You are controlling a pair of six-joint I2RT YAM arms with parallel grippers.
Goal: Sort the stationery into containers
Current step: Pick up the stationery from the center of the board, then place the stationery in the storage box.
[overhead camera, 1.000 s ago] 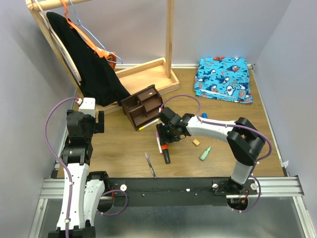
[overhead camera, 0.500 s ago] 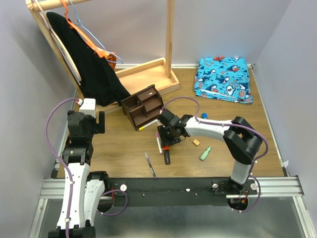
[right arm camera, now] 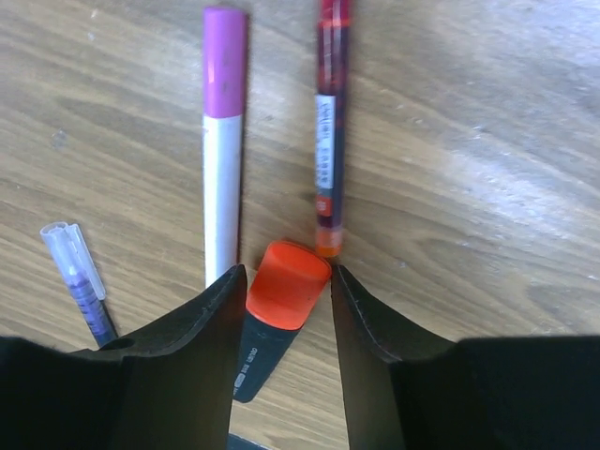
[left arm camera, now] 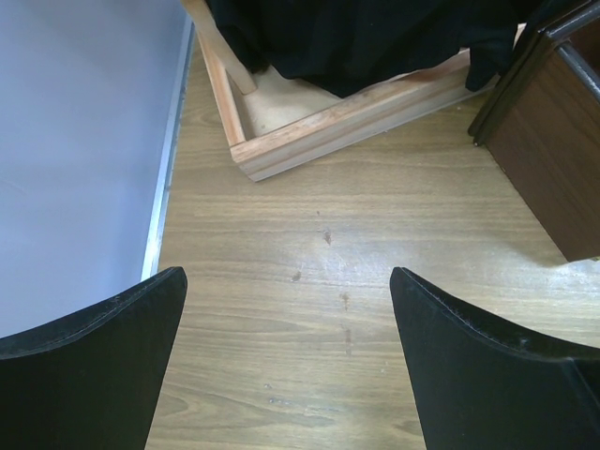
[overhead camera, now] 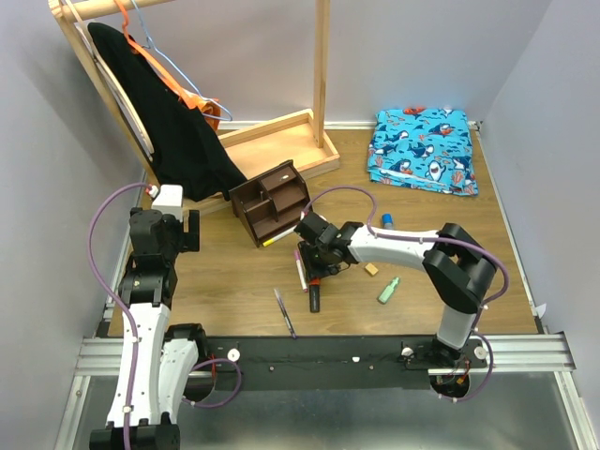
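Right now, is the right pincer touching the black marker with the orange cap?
Touching. In the right wrist view the right pincer has both fingers pressed against the orange cap of the black marker, with no gap showing on either side.

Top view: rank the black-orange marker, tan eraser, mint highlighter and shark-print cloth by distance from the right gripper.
1. black-orange marker, between the right gripper fingers
2. tan eraser, just to its right
3. mint highlighter, further right
4. shark-print cloth, far right corner
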